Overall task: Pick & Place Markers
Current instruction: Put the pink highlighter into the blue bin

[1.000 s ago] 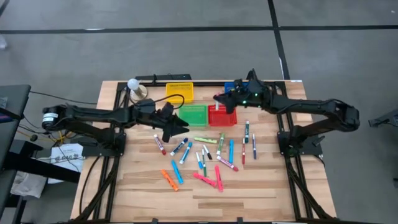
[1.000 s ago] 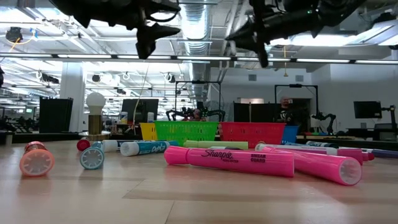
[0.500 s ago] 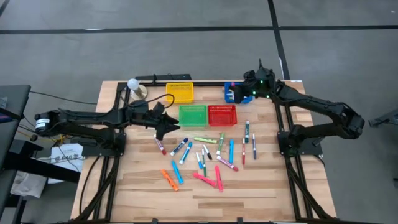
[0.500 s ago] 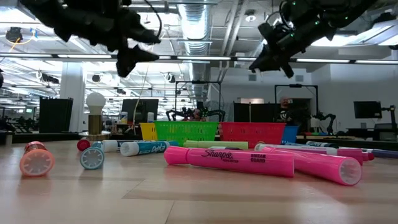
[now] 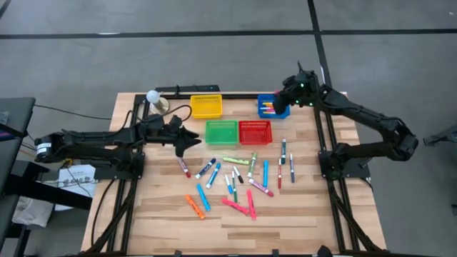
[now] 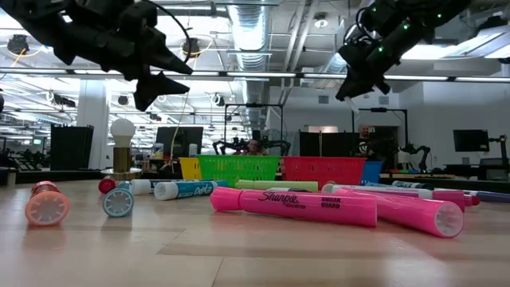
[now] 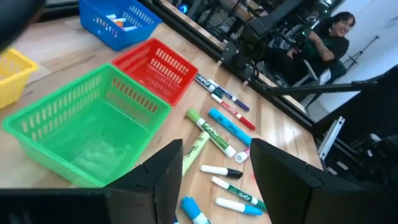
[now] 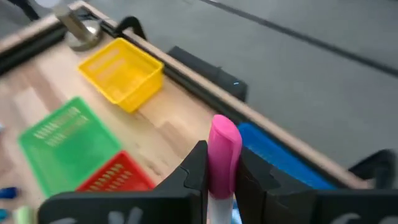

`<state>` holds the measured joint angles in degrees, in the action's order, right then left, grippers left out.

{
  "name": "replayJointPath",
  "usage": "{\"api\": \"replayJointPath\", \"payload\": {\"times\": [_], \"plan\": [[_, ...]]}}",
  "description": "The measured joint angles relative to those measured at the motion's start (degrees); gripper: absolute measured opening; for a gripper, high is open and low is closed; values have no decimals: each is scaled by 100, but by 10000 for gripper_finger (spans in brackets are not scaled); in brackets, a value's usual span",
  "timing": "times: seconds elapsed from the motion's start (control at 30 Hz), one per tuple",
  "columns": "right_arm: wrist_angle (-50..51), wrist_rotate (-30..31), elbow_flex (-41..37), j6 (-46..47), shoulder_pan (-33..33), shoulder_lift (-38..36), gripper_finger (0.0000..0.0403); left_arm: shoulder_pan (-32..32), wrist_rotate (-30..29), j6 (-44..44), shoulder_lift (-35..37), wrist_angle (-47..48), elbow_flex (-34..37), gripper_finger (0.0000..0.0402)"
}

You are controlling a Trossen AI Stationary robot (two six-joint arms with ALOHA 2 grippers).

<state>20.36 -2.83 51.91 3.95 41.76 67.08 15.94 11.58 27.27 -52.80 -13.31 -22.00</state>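
Note:
Several markers (image 5: 235, 178) in pink, blue, green, red and orange lie flat on the wooden table, in front of a green basket (image 5: 221, 131) and a red basket (image 5: 255, 132). A yellow basket (image 5: 206, 106) and a blue basket (image 5: 270, 108) stand behind them; the blue one has a few markers in it. My right gripper (image 5: 285, 96) hangs over the blue basket, shut on a pink marker (image 8: 224, 155). My left gripper (image 5: 191, 141) is open with nothing between its fingers, in the air left of the green basket (image 7: 87, 137). My right gripper pinches the pink marker between its two fingers. The marker lies along the fingers, and its rounded pink end (image 8: 225, 134) sticks out past the fingertips. It is lifted clear, in the air above the blue basket's (image 8: 280, 155) far side.
A white bulb on a small stand (image 5: 153, 98) sits at the far left corner. A black rail (image 5: 235, 95) runs along the table's far edge. Bare wood lies near the front edge (image 5: 214, 232). A person (image 7: 329, 28) is in the room beyond the table.
My right gripper has swung from over the red basket toward the table's far right, to over the blue basket, turning as it went and staying shut. My left gripper has drawn back toward the table's left edge and sunk a little, still open.

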Motion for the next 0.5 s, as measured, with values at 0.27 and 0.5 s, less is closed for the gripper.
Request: {"api": "replayJointPath", "payload": {"times": [0.27, 0.5], "plan": [[985, 340, 831, -1422, 52, 796, 42, 106, 2, -2, -2, -66, 0, 188], [1577, 692, 1522, -2500, 50, 1824, 47, 84, 37, -25, -4, -127, 0, 187]]}}
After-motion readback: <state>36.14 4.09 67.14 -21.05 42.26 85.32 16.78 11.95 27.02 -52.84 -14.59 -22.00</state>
